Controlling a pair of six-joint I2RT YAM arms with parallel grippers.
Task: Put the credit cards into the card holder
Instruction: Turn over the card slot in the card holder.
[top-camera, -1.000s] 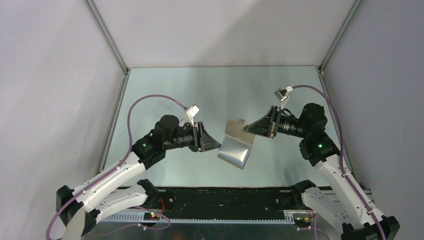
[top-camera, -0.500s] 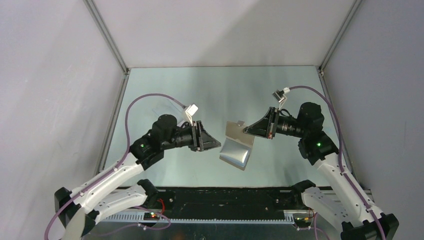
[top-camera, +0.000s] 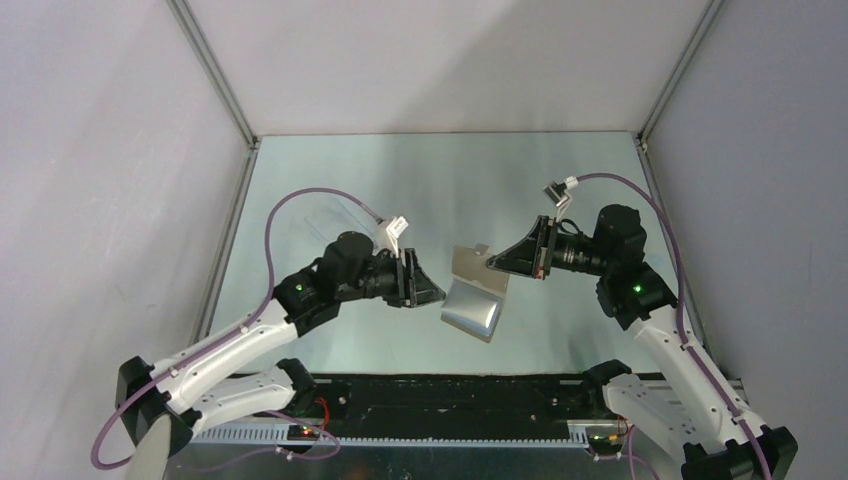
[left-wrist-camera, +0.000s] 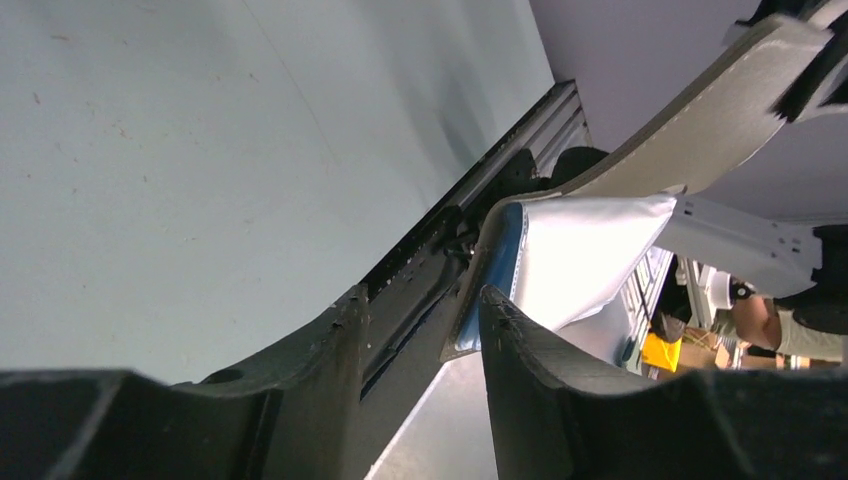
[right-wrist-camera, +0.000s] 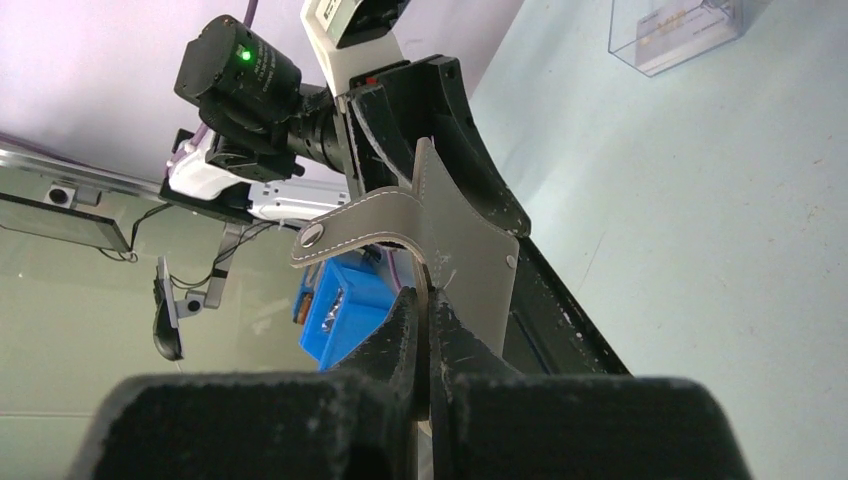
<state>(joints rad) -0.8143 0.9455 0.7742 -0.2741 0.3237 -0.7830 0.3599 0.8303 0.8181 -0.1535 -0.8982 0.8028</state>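
**Right tool.** The right tool (top-camera: 492, 258) is clenched on the card holder (top-camera: 473, 297). In the right wrist view both fingers (right-wrist-camera: 400, 330) are pressed together on the upper edge of the grey-brown panel. The snap tab (right-wrist-camera: 335, 228) curls over to the left of the grip point.

**Card holder.** The card holder hangs in the air above the middle of the tabletop (top-camera: 420, 180), between the two arms and clear of the surface. It is folded open. The grey-brown flap points up towards the right tool, and the lower part bulges downward and toward the near edge. The left wrist view shows the light blue lining (left-wrist-camera: 503, 255) along its open edge.

**Left tool.** The left tool (top-camera: 438, 292) is released, with its fingers (left-wrist-camera: 325, 345) standing apart. It sits just left of the card holder and faces its open edge, which shows through the gap between the fingers. Whether a finger touches that edge cannot be determined.

**Clear box.** A clear box (right-wrist-camera: 678, 30) rests on the tabletop at far left, well apart from both tools. It holds a pale item with yellowish print, too small to identify.
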